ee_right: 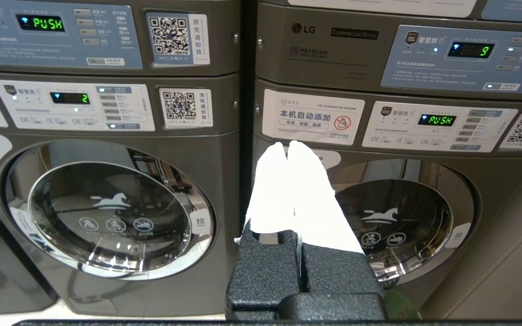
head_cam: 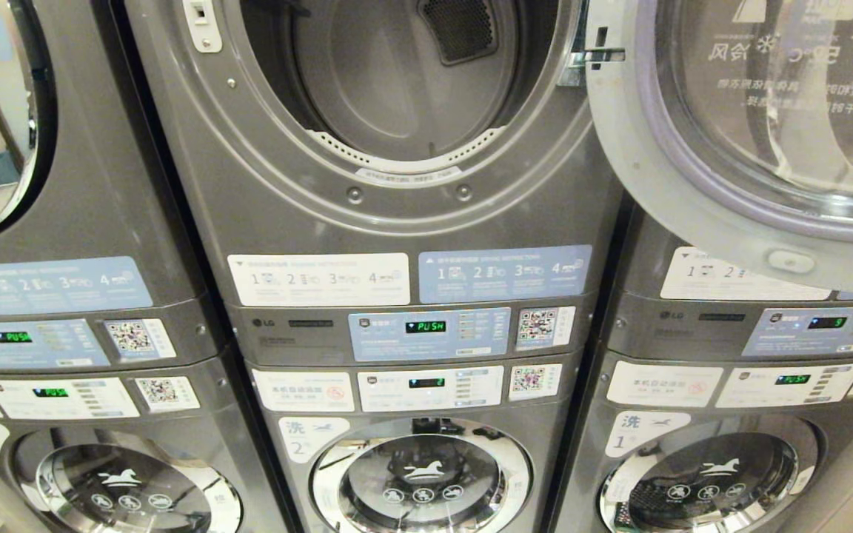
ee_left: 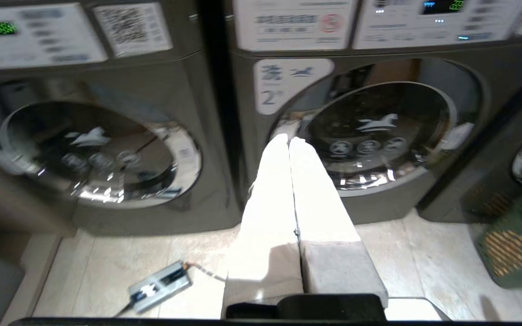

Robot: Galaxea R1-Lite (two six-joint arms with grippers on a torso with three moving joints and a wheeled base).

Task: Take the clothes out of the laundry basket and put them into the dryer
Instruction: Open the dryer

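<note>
Three stacked grey steel laundry towers stand side by side; the middle one [head_cam: 412, 296] has one dryer drum gaping, its single round glass door [head_cam: 752, 133] swung aside. One green slatted plastic basket [ee_left: 514, 244] and one small grey flat box [ee_left: 161, 285] are on the floor.

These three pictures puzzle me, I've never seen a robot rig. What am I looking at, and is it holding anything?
A two-armed robot faces stacked laundry machines. The top picture comes from its head: the dryer stands open, its door swung right, with no clothes visible in the drum. The other two come from cameras on its wrists. The white wedges are its claws: left claw and right claw, both shut and empty. A green laundry basket sits on the floor, well to the right of a small grey device.
</note>
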